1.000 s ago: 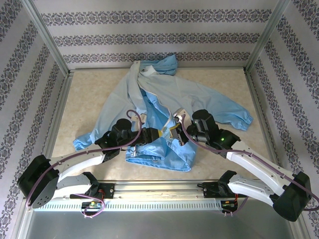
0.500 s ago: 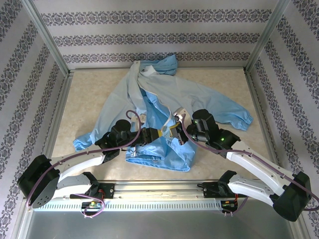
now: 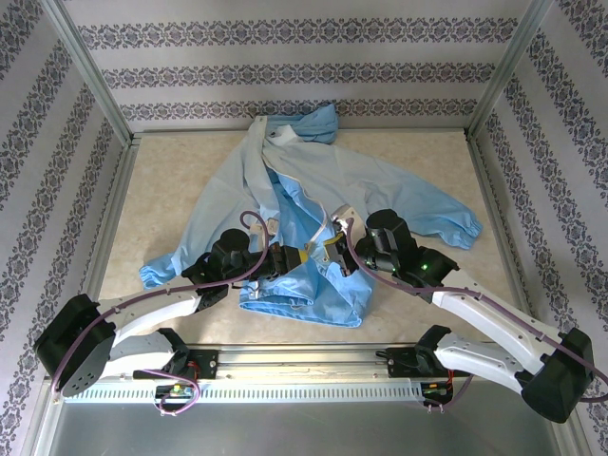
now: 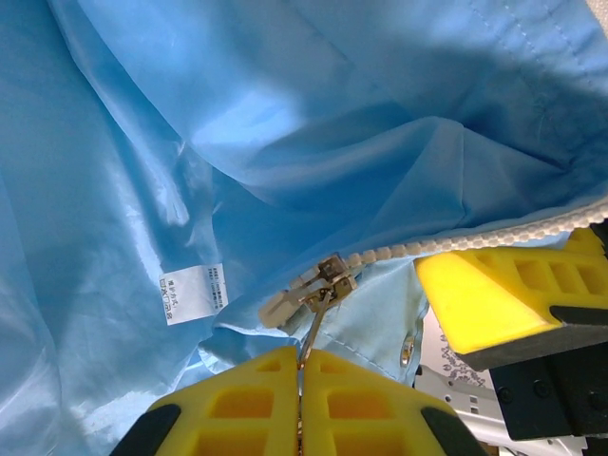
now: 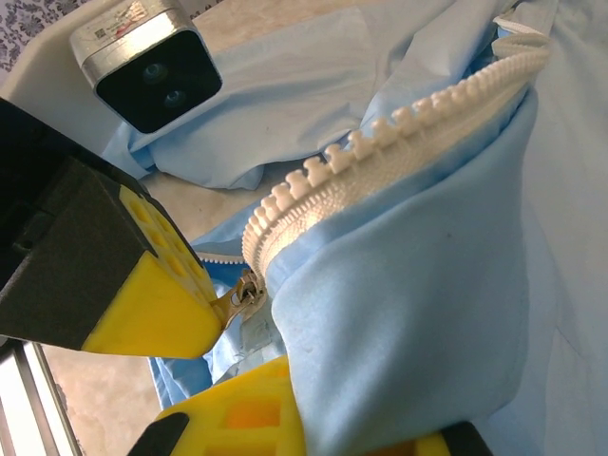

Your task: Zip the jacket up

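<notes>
The light-blue jacket (image 3: 366, 185) lies spread on the table, front open, its lower hem bunched between both arms. My left gripper (image 3: 302, 255) is shut, its yellow fingers (image 4: 252, 399) pinching the metal pull tab (image 4: 315, 328) of the zipper slider (image 4: 328, 275) at the bottom of the white teeth (image 4: 494, 233). My right gripper (image 3: 334, 249) is shut on the jacket's front edge, a thin layer of fabric (image 5: 408, 313) held between its fingers (image 5: 237, 413) right beside the white zipper teeth (image 5: 380, 142). The two grippers nearly touch.
A white care label (image 4: 193, 293) is sewn inside the jacket. Patterned walls and metal frame posts (image 3: 90, 76) surround the beige table (image 3: 161, 180). A metal rail (image 3: 304, 366) runs along the near edge between the arm bases.
The left gripper's fingers have closed onto the zipper pull tab. Both arms stay almost where they were, and the jacket has barely shifted.
</notes>
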